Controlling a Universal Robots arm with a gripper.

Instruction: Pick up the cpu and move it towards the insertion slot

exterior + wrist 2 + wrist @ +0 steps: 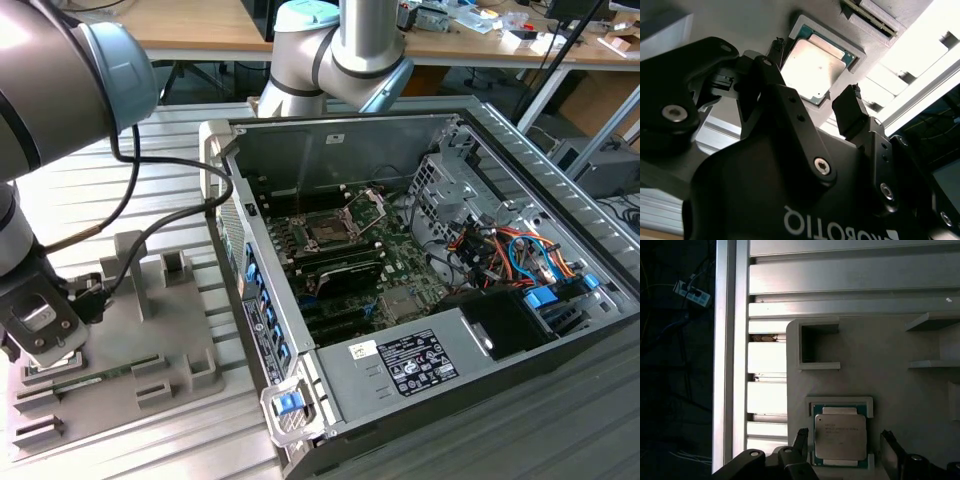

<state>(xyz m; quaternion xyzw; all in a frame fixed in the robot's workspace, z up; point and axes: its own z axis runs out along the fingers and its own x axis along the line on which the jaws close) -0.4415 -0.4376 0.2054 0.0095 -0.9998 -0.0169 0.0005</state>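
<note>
Between the matt black fingers [890, 449], the cpu [840, 437] has a smooth, silvery metal top with a soft sheen. The holder [890, 390] beneath it is dull grey plastic. Beyond the fingers, the worktop [850, 275] is ribbed bright metal.

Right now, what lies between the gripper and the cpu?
Only open air, in the first wrist view; the open gripper straddles the cpu.
</note>
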